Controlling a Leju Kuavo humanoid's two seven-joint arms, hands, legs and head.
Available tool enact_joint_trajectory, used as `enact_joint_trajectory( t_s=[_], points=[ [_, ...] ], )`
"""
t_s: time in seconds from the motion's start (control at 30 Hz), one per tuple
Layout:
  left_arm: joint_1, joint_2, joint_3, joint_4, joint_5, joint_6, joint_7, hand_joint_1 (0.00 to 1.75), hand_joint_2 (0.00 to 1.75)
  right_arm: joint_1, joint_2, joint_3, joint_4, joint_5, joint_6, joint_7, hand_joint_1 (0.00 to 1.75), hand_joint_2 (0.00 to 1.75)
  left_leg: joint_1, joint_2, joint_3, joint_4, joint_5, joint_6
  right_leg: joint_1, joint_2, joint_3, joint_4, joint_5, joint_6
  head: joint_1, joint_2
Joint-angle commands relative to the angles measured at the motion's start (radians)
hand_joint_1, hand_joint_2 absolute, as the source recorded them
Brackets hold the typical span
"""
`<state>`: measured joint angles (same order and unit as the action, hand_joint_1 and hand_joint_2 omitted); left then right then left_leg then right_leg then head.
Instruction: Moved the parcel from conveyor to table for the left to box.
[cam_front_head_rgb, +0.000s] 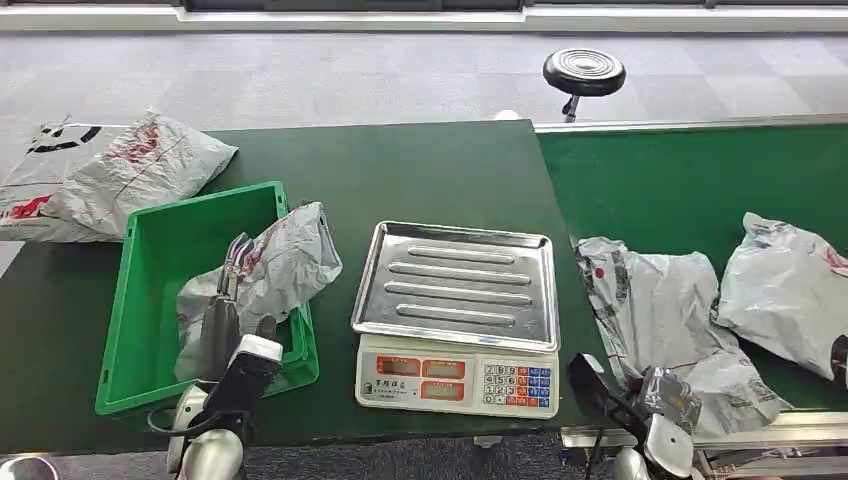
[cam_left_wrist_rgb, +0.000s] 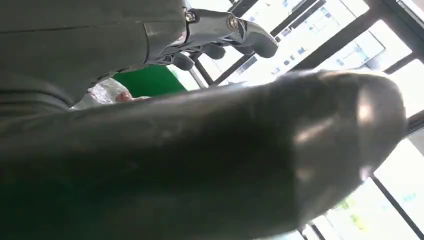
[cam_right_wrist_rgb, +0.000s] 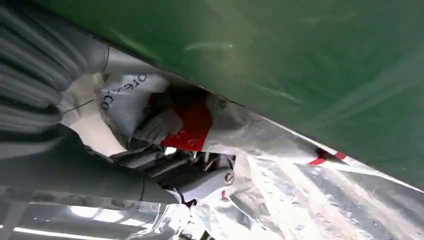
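Parcel (cam_front_head_rgb: 655, 310) lies crumpled on the conveyor (cam_front_head_rgb: 680, 180) by the scale (cam_front_head_rgb: 457, 315), right hand (cam_front_head_rgb: 655, 405) has fingers closed into its near edge, left hand (cam_front_head_rgb: 225, 310) is open beside another bag in the bin (cam_front_head_rgb: 150, 300); pick step, next probably lift and carry to the table (cam_front_head_rgb: 400, 170).

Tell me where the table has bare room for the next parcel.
Bare green table top behind the steel-trayed scale, and between the scale and green plastic bin. Crowded: the bin's near corner, where the left hand is open beside a grey parcel.
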<state>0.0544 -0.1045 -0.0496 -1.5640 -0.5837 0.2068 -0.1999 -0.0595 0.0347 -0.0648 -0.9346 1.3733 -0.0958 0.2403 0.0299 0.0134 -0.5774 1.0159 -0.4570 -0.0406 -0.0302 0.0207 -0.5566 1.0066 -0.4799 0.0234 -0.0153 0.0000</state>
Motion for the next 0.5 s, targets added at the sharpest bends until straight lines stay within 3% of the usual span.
enact_joint_trajectory(
  t_s=[0.03, 0.33, 0.47, 0.5],
  points=[
    [-0.021, 0.011, -0.024, 0.052, 0.002, -0.007, 0.005, 0.00, 0.00, 0.024, 0.030, 0.011, 0.088, -0.011, 0.007, -0.003, 1.75, 1.75, 0.001, -0.003, -0.001, -0.001, 0.001, 0.002, 0.001, -0.004, 0.001, -0.002, 0.000, -0.002, 0.000, 0.000],
    [-0.033, -0.004, -0.021, 0.054, -0.009, -0.010, 0.003, 0.00, 0.00, -0.006, 0.034, 0.007, 0.107, -0.033, -0.006, -0.020, 1.75, 1.75, 0.001, -0.003, -0.003, -0.003, 0.003, 0.002, 0.002, -0.004, -0.001, -0.003, 0.001, -0.004, 0.000, 0.000],
    [0.002, -0.021, 0.001, 0.012, -0.026, -0.008, 0.004, 0.00, 0.00, 0.011, 0.052, -0.019, -0.024, -0.037, -0.157, -0.048, 1.75, 1.75, 0.002, 0.001, -0.002, -0.001, 0.001, 0.001, 0.002, -0.001, -0.001, -0.001, 0.001, -0.004, 0.000, 0.000],
    [0.017, -0.029, 0.012, -0.006, -0.032, -0.007, -0.001, 0.00, 0.00, 0.032, 0.067, -0.039, -0.128, -0.058, -0.310, -0.102, 1.75, 1.75, 0.001, 0.000, -0.004, -0.002, 0.002, 0.002, 0.002, -0.002, -0.004, -0.001, 0.002, -0.005, 0.000, 0.000]
  ],
)
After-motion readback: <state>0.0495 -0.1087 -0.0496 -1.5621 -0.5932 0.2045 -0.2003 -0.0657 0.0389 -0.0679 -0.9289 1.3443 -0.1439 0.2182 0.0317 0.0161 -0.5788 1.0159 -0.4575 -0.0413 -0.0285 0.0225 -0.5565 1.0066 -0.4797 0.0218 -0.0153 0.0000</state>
